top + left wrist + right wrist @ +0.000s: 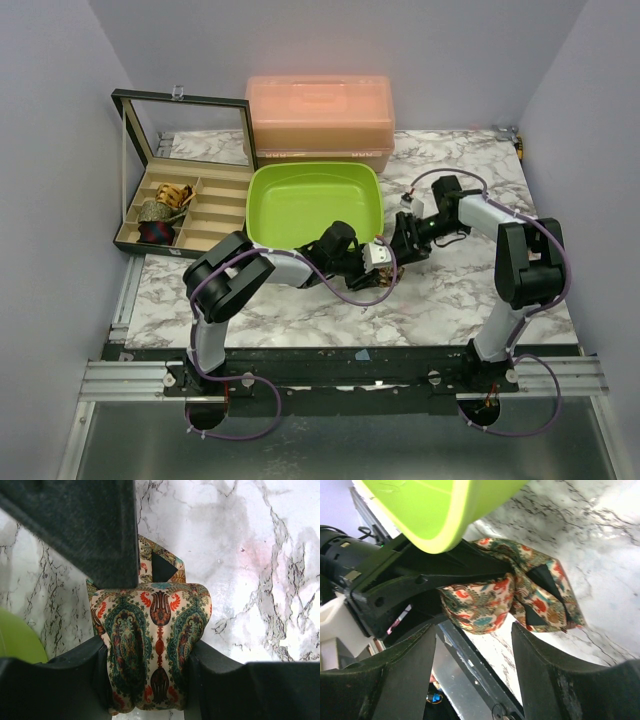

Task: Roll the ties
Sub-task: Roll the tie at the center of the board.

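Note:
A floral tie (160,610) in cream, green, orange and red is rolled into a fat bundle, with its loose pointed end lying on the marble behind it. My left gripper (149,652) is shut on the roll from both sides. In the top view the left gripper (375,262) sits just in front of the lime-green tray (310,205), and the tie (374,290) is mostly hidden under it. My right gripper (472,635) is open, its fingers a little short of the tie (485,602) and not touching it. The right gripper (405,240) is beside the left one.
The tray's rim (435,510) is close to both grippers. An open compartment box (190,215) at far left holds rolled ties (165,195). An orange plastic case (320,120) stands behind the tray. A right finger (90,530) fills the left wrist view's upper left.

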Robot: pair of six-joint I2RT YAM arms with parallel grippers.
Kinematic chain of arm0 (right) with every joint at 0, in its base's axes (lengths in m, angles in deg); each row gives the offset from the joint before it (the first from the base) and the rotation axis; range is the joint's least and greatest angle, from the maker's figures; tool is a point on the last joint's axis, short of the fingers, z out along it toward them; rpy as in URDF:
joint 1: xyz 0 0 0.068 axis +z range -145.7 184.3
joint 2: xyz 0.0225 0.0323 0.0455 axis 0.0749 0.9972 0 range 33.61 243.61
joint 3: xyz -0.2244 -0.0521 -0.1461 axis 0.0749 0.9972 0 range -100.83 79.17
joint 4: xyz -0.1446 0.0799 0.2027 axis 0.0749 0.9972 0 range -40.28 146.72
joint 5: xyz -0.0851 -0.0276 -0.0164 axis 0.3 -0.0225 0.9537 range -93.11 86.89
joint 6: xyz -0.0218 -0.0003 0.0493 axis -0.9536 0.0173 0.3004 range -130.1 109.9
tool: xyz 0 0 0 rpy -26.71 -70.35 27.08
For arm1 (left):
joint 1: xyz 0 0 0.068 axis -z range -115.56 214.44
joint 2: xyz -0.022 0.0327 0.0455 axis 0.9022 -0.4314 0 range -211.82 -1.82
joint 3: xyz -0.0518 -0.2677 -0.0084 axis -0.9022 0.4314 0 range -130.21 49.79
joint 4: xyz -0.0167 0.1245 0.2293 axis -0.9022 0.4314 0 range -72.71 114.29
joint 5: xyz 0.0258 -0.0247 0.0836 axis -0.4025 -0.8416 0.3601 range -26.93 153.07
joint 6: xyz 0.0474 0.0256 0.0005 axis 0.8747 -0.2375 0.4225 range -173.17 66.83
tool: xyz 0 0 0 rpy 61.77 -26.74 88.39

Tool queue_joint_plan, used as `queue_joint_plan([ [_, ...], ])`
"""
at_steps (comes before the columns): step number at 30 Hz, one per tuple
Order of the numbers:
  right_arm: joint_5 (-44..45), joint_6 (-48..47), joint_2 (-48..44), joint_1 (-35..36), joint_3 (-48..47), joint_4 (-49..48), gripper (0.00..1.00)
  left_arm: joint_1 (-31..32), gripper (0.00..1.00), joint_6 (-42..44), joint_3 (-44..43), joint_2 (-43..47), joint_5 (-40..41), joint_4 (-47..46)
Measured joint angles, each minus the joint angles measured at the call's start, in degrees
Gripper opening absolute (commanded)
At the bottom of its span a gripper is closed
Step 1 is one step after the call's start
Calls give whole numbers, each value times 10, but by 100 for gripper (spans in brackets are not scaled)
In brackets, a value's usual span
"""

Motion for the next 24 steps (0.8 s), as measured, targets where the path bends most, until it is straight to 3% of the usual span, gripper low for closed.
queue_joint_plan([
  [6, -23, 17, 12, 17, 19, -31, 58, 0, 33, 0, 0, 0, 0, 0],
  [8, -24, 19, 34, 21, 21, -38, 43, 0, 35, 0, 0, 0, 0, 0],
  [10, -30, 17, 59, 21, 21, -42, 15, 0, 38, 0, 0, 0, 0, 1],
  [12, -47, 15, 74, 21, 18, -41, 1, 0, 46, 0, -1, 0, 0, 2],
  [16, -35, 12, 75, 22, 10, -37, 0, 0, 65, -4, -1, 0, 0, 2],
  [24, 5, 13, 93, 19, -3, -18, 0, -7, 73, -20, 8, 4, -11, -14],
])
